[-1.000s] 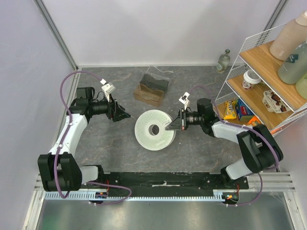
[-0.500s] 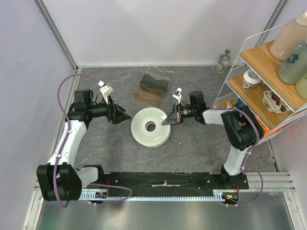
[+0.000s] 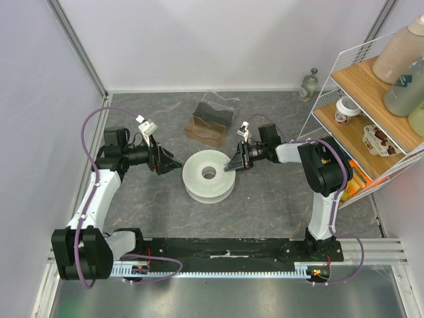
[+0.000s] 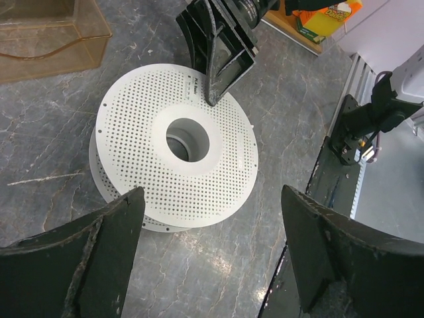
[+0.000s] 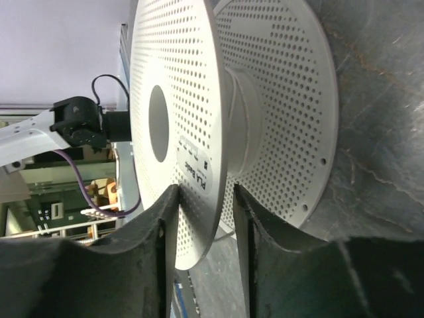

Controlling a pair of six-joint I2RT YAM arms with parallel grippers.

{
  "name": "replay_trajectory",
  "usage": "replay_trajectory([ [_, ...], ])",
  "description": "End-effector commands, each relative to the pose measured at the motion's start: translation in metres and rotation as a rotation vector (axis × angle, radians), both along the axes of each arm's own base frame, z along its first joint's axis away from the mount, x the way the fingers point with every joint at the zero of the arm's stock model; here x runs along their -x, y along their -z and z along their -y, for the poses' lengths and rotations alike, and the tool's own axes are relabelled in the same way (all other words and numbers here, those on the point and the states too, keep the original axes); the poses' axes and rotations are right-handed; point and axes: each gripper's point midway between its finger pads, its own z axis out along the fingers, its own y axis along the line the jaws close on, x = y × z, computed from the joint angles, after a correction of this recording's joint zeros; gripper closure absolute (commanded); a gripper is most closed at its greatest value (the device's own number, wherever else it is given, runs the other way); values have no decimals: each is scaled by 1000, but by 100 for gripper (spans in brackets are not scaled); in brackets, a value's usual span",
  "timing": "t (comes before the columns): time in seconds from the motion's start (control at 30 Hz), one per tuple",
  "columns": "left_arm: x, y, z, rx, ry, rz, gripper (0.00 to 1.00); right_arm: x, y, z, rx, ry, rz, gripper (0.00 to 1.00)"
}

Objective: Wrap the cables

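Black plastic, right hand [image 5: 205, 193]: fingers parted astride the upper flange rim of the white perforated plastic spool [image 4: 177, 177]. A sliver of gap shows, so I judge it unclamped. Spool: lying flat on the grey marbled surface [image 3: 265, 195], axis upright, hub bare. Left hand [image 4: 211, 193]: spread wide, just off the opposite rim, not touching; the right is nearer. Thin white cables: one in view, behind the brown box. Flange print: "PLA Basic", as best I read it.

Lab cell: framed white panels [image 3: 232, 40]
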Motion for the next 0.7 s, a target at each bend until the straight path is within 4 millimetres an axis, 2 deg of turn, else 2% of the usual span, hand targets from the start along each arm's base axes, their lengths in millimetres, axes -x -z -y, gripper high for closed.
replay_trajectory([
  [0.0, -2, -14, 0, 12, -14, 33, 10, -15, 42, 20, 205, 42, 118, 52],
  [0.1, -1, -17, -2, -1, -28, 33, 8, -13, 42, 29, 249, 35, 121, 35],
  [0.37, 0, -25, -9, -51, -81, 18, 5, -22, 19, 68, 357, 37, 203, 13],
  [0.43, 0, -27, -10, -61, -88, 13, 5, -21, 11, 75, 379, 32, 225, 2],
  [0.67, 6, -34, -13, -87, -106, 34, 4, -19, -26, 71, 339, 13, 277, 2],
])
